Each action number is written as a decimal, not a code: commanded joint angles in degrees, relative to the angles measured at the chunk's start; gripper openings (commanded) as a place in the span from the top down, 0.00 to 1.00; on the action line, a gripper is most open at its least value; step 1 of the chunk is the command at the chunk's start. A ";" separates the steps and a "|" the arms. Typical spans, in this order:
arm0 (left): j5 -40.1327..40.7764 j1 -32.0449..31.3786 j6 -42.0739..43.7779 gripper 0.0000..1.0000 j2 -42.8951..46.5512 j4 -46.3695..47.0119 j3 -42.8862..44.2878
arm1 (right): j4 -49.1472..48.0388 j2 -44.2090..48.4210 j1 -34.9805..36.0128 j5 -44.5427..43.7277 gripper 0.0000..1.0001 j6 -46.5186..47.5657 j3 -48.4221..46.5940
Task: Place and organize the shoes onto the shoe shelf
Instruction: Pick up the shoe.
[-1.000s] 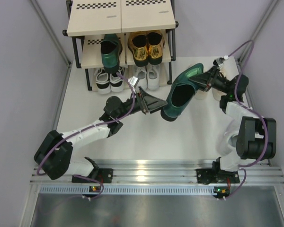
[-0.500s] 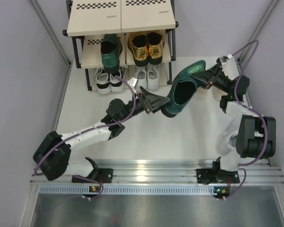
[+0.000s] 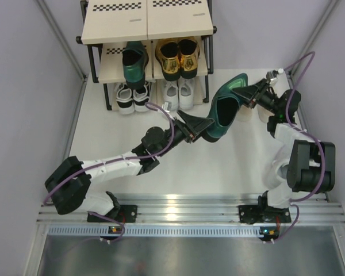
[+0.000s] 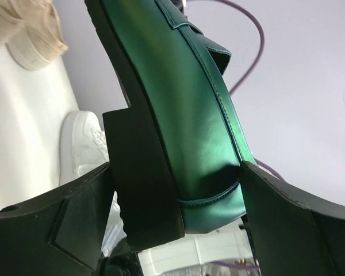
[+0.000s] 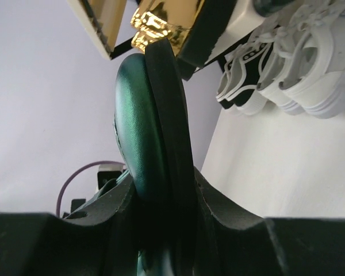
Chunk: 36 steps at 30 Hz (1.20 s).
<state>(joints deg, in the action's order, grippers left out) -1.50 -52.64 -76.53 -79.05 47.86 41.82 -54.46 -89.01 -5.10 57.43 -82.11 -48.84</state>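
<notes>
- Loafers, green: two counted. Shelved loafer [image 3: 133, 64] sits at the left of the middle tier. Held loafer [image 3: 223, 109] hangs in the air at centre frame, right of the shelf [image 3: 144, 23] and above the table [image 3: 218, 172].
- Right gripper [image 3: 252, 95]: jaws clamped on the toe of the held loafer. In the right wrist view the toe and sole edge [image 5: 155, 115] stand pinched between both fingers [image 5: 218, 213].
- Left gripper [image 3: 196, 127]: jaws spread wide, straddling the heel of the held loafer [image 4: 184, 103]. In the left wrist view one finger [image 4: 63, 218] lies against the black heel block and the other against the green back. Whether they press cannot be told.
- Gold loafers [image 3: 173, 57]: two counted, side by side at the right of the middle tier, just beside the shelved loafer. One shows at the top of the right wrist view [image 5: 161, 23].
- Black-and-white sneakers [image 3: 129, 95]: two counted, bottom tier, left.
- White lace-ups [image 3: 178, 92]: two counted, bottom tier, right, just beside the black-and-white pair.
- Beige sneakers [image 4: 29, 29]: two seen, upper left of the left wrist view, on the table.
- White sneaker [image 4: 83, 144]: one seen, left of that view, partly hidden behind the heel.
</notes>
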 commanded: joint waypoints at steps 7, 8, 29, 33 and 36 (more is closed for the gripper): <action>11.08 -2.02 -0.11 0.39 -0.58 -5.05 0.19 | 6.82 6.39 2.73 -8.30 1.00 10.12 -0.20; 10.99 -1.94 -0.11 0.44 -0.76 -5.14 0.28 | 6.99 6.40 2.82 -8.21 1.00 10.38 -0.12; 9.32 2.36 16.24 1.00 25.59 -27.97 -8.86 | 16.72 5.08 3.17 3.83 0.26 22.59 -4.60; 12.04 4.12 16.86 1.00 35.79 -38.26 -9.92 | 29.64 6.04 3.17 2.87 0.18 32.16 -6.35; 15.46 5.35 16.16 1.00 42.47 -46.43 -10.54 | 39.93 6.31 3.17 2.16 0.15 41.66 -8.11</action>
<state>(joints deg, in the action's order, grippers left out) 9.61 -48.38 -60.95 -42.94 4.69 30.65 -25.80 -85.32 -1.89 59.75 -52.40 -53.17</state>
